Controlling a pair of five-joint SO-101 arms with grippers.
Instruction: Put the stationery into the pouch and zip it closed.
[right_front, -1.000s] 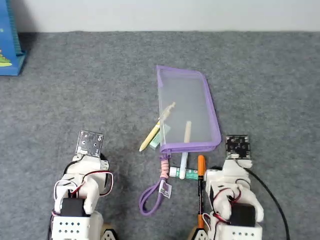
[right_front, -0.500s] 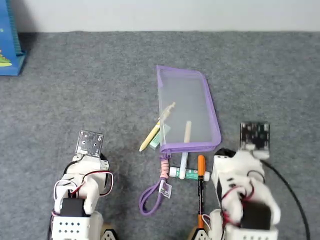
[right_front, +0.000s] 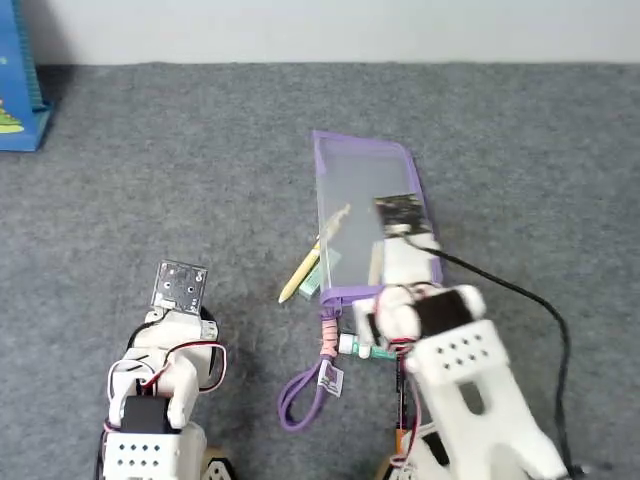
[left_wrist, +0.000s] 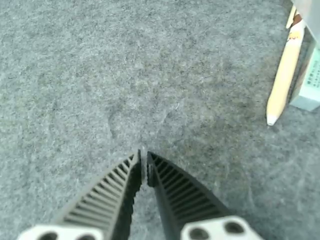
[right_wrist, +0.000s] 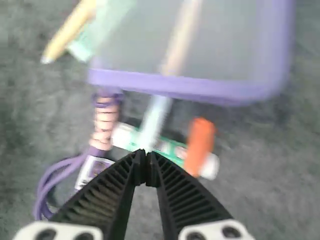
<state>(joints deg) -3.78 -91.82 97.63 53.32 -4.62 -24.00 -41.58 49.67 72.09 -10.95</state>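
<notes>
Table (right_front: 150, 150) is covered in grey felt-like carpet fabric, evenly lit with soft shadows. A plain white wall (right_front: 320, 30) runs along its far edge. A blue printed box (right_front: 18, 80) stands at the far left corner, partly cut off.

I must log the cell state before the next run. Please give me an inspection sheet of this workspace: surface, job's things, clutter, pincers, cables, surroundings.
Surface: grey carpet, flat.
Job's things: purple pouch lying flat, pale sticks showing through it; pencil and eraser at its side; tube and orange-capped pen before its near end; strap looped on the carpet.
Clutter: nothing seen.
Pincers: left pincer shut, empty, over bare carpet; right pincer shut, empty, above the tube.
Cables: black cable trails from the right arm over the carpet.
Surroundings: blue box at the far corner; white wall behind.
</notes>
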